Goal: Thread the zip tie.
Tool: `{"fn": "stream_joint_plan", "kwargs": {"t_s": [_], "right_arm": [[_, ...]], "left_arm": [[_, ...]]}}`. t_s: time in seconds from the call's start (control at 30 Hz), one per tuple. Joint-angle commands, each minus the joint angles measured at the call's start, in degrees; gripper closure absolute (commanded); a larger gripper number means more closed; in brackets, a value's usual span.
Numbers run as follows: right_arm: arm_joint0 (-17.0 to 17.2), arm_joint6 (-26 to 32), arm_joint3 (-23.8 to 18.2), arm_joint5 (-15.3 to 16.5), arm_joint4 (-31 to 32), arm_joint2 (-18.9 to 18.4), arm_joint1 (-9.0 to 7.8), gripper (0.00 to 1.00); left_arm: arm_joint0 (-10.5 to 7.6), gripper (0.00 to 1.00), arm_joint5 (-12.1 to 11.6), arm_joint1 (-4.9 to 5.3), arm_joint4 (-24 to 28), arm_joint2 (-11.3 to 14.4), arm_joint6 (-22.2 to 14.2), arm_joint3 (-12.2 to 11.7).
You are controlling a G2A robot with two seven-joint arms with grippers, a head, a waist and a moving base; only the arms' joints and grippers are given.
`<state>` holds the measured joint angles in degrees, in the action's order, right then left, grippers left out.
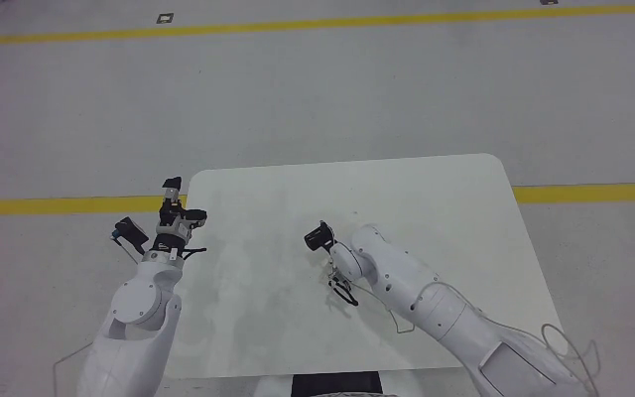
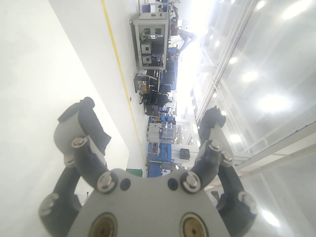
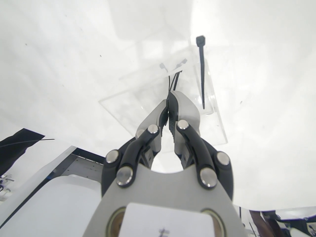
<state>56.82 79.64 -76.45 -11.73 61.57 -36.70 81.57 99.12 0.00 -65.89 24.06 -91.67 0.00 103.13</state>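
Observation:
My right gripper [image 3: 168, 104] is shut on a thin black zip tie [image 3: 175, 78], whose strands stick out past the fingertips over a clear plastic tray [image 3: 217, 129]. A second black zip tie [image 3: 202, 75] lies straight on that tray, its square head [image 3: 200, 41] at the far end, just beside the gripper. From above, the right gripper [image 1: 342, 288] hangs low over the table's middle with a black cable loop [image 1: 344, 296] at its wrist. My left gripper [image 1: 151, 210] is open and holds nothing at the table's left edge. In its own view the left gripper [image 2: 150, 109] points out into the room.
The white table [image 1: 417, 208] has rounded corners, and its left edge [image 2: 81, 75] runs beside the left gripper. Grey floor with yellow lines [image 1: 317, 25] surrounds it. Cabinets and blue crates [image 2: 153, 45] stand far off in the room.

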Motion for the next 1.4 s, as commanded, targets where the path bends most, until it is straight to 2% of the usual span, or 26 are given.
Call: {"fn": "stream_joint_plan", "kwargs": {"t_s": [0.0, 0.37, 0.7, 1.03, 1.23, 1.37], "right_arm": [[0.0, 0.0, -0.4, -0.1, 0.1, -0.1, -0.10, 1.00], [0.7, 0.0, -3.4, 0.1, -1.6, -2.2, -1.30, 1.00], [3.4, 0.0, -8.9, 3.2, -9.4, -9.5, -4.01, 1.00], [7.3, -0.1, -13.3, 8.3, -21.3, -17.9, -6.80, 1.00], [9.8, -4.0, -13.7, 11.0, -33.2, -22.8, -7.37, 1.00], [10.6, -7.1, -12.0, 12.8, -42.4, -24.8, -7.34, 1.00]], "left_arm": [[0.00, 0.00, 0.0, 0.00, 0.0, 0.0, 0.0, 0.0], [0.00, 0.00, 0.0, 0.00, 0.0, 0.0, 0.0, 0.0], [0.00, 0.00, 0.0, 0.00, 0.0, 0.0, 0.0, 0.0], [0.00, 0.00, 0.0, 0.00, 0.0, 0.0, 0.0, 0.0], [0.00, 0.00, 0.0, 0.00, 0.0, 0.0, 0.0, 0.0], [0.00, 0.00, 0.0, 0.00, 0.0, 0.0, 0.0, 0.0]]}}
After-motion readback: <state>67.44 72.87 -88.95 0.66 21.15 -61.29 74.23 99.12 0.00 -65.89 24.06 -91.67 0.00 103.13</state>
